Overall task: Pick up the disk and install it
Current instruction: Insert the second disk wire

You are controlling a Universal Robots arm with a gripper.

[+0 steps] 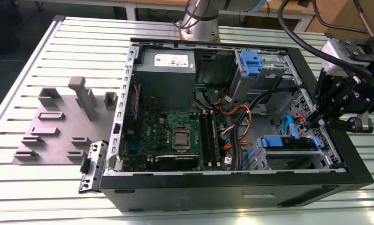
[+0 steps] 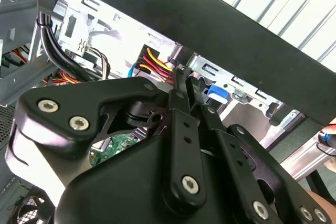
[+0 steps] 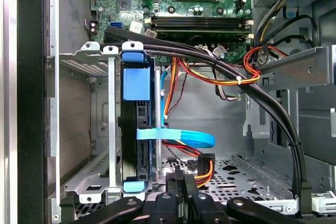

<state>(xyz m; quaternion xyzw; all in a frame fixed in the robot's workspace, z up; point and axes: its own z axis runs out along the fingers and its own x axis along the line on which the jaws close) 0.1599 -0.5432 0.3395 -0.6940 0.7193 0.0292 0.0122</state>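
The disk sits in the metal drive cage at the lower right of the open computer case in the exterior view. From there little more than its blue frame can be made out; the drive body is hidden by the cage walls. The first wrist view shows it more plainly. There the disk stands edge-on between the cage's uprights, dark body and blue frame inside the rails, with a flat blue cable crossing its edge. Its label cannot be seen in any view.

The gripper hangs over the case's right wall in the exterior view, just above the cage, with its tips lost against dark metal. In the first wrist view the gripper has its fingers pressed together with nothing between them, near the disk but apart from it. The second wrist view agrees: the gripper narrows to one closed tip, and its black linkage covers much of what lies beyond.

A black cable bundle hides part of the motherboard. The exterior view alone takes in the grey power supply, the slatted table and a grey fixture at the exterior view's left. The arm's base is cut off by the frame's upper edge.
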